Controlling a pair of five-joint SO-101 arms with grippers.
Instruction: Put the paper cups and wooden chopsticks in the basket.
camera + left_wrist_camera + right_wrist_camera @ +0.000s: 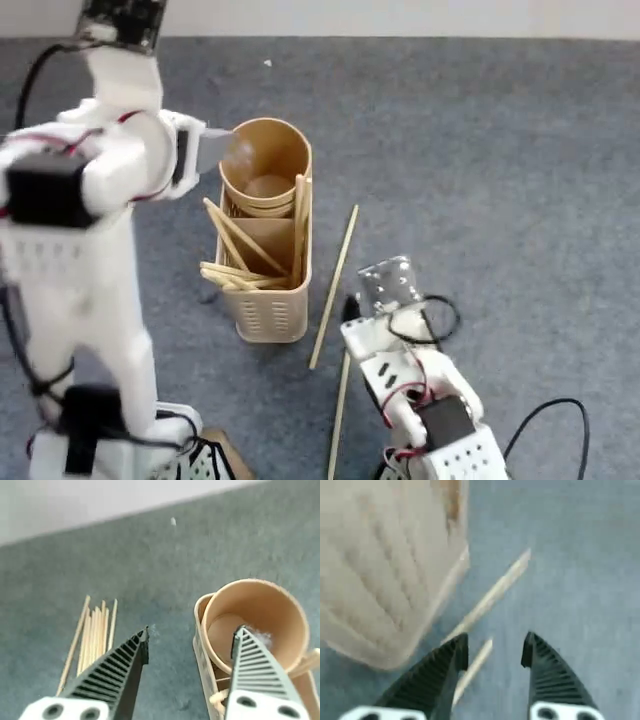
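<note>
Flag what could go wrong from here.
1. The right claw is open with a chopstick right by one finger; closing may flick it instead of gripping it.
2. The left claw sits right at the cup; a swing could knock it or tip the basket.
3. Sticks lean over the basket's rim; a bump may spill them.

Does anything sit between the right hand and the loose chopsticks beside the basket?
Nothing visible does. The open right hand hangs right over the nearer chopstick on bare carpet; the basket stands to one side.
</note>
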